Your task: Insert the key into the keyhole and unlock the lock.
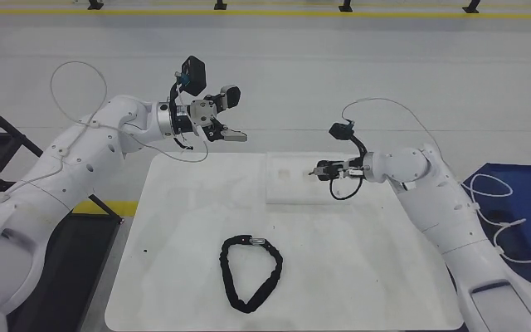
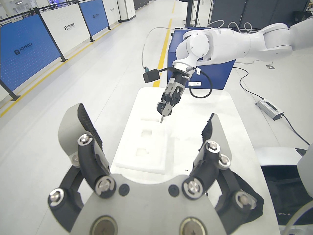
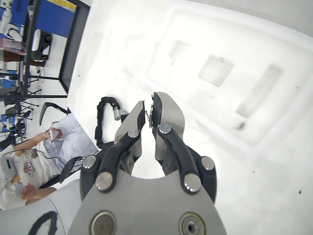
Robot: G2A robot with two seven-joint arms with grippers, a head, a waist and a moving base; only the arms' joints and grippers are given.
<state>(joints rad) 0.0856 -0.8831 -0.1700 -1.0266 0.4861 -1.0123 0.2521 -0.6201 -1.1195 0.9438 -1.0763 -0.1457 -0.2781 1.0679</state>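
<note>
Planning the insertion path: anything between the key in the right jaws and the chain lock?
Nothing visible. The right gripper holds the key above the foam tray; only bare table lies between it and the chain lock. The left gripper hovers off the far edge, clear.

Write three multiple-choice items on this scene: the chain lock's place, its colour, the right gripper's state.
1. Where is the chain lock?
A) On the table, nearer the robot than the foam tray.
B) Inside the tray.
C) Hanging off the table's edge.
2. What colour is most of it?
A) Red.
B) Yellow.
C) Black.
3. What state is the right gripper in?
A) Open, empty.
B) Shut on the key.
C) Shut on the chain lock.
Answers: 1 A, it lies on the table apart from the tray; 2 C, it is mostly black; 3 B, the key's tip sticks out of its closed grip.
</note>
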